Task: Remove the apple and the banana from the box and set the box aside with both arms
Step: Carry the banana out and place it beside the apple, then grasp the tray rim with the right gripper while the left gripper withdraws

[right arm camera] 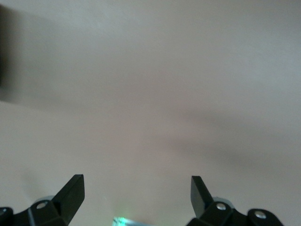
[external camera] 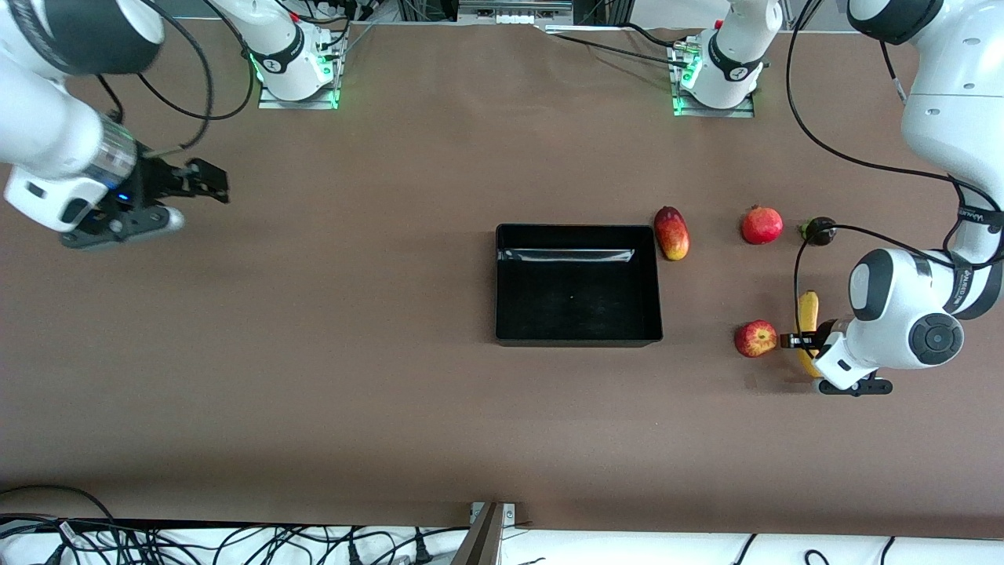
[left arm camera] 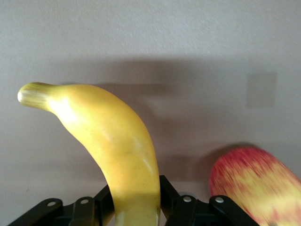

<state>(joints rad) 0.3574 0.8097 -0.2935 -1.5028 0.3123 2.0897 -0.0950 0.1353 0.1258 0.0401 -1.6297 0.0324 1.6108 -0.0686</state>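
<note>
The yellow banana [external camera: 807,308] is held just above the table at the left arm's end, with the red-and-yellow apple [external camera: 756,338] right beside it, toward the box. My left gripper [external camera: 803,340] is low at the banana's middle, one finger on each side of it, shut on it. In the left wrist view the banana [left arm camera: 113,141] runs out from between the fingers [left arm camera: 165,189], and the apple [left arm camera: 254,183] sits close by. The black box [external camera: 576,340] stands mid-table and holds nothing. My right gripper [external camera: 210,181] is open and empty over bare table at the right arm's end, its fingertips [right arm camera: 73,188] wide apart.
A red-yellow mango [external camera: 672,232] lies beside the box's corner farthest from the front camera. A red pomegranate [external camera: 762,225] and a small dark fruit [external camera: 819,231] lie farther from the front camera than the apple and banana. A black cable hangs over the banana.
</note>
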